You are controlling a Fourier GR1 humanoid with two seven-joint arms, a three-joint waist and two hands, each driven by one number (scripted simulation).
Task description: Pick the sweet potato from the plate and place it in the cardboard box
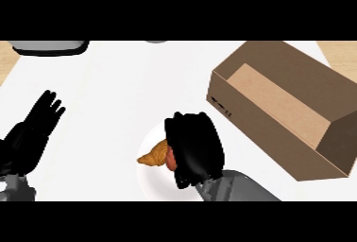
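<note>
Right hand (195, 146) is down over the plate (150, 177) in the lower centre of the frame, its black fingers draped across the sweet potato (156, 156) and covering most of it. What shows is a small reddish bit at the hand's left side, next to a golden croissant on the plate, tapering to a tip that points toward the lower left; the sweet potato's long axis is hard to tell, as the rest is hidden under the hand. Fingers look curled over it, so the hand is holding the sweet potato, which sits at the plate and not in the box. The white plate barely stands out against the white tabletop (125, 80). Over at the right, the cardboard box (279, 101) lies open, set diagonally from upper centre down to the right edge, just beside the right hand. Left hand (31, 134) is at the left edge, fingers straight and up, open, resting. At the upper left corner a grey and dark object (49, 47) is cut off by the frame.
</note>
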